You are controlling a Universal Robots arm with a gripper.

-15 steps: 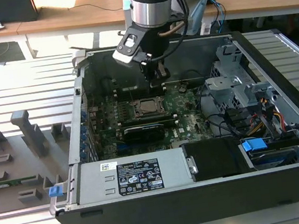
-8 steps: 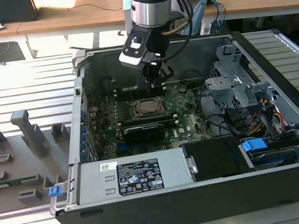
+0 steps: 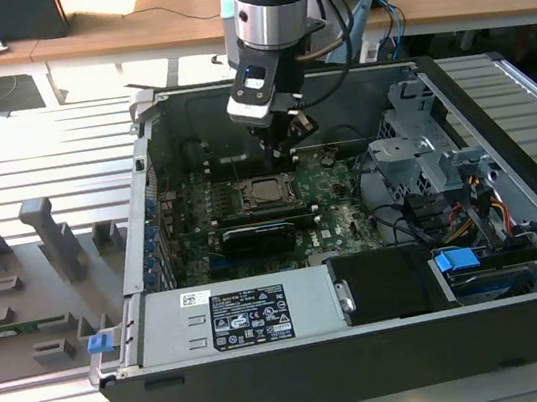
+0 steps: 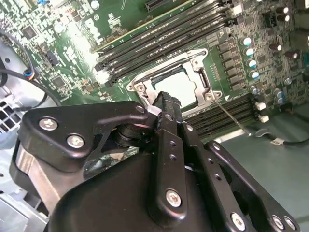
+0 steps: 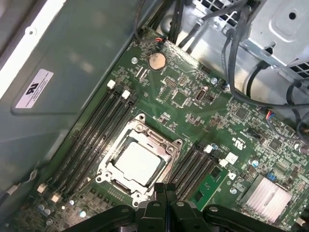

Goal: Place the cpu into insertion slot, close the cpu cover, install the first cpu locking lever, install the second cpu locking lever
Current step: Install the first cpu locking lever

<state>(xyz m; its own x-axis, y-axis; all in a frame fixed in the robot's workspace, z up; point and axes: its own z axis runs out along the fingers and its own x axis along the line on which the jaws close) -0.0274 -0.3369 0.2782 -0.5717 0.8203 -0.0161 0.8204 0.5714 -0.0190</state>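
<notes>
Arm [image 3: 269,4] and gripper [image 4: 166,100]
Arm, upper centre of the exterior view: silver-grey cylinder, dark band, white block [image 3: 251,97] below. In the second wrist view, gripper: matte black linked fingers [image 4: 167,128], silver screws [image 4: 76,140].

Tool [image 4: 166,100], fingers together, over the cpu [image 4: 182,84], cpu cover [image 4: 201,72] flat around it; memory slots [image 4: 161,41] beside

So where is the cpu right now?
The cpu sits on the motherboard at the middle of the open case in the exterior view, framed by the cpu cover, between the memory slots, with the gripper close above.
</notes>
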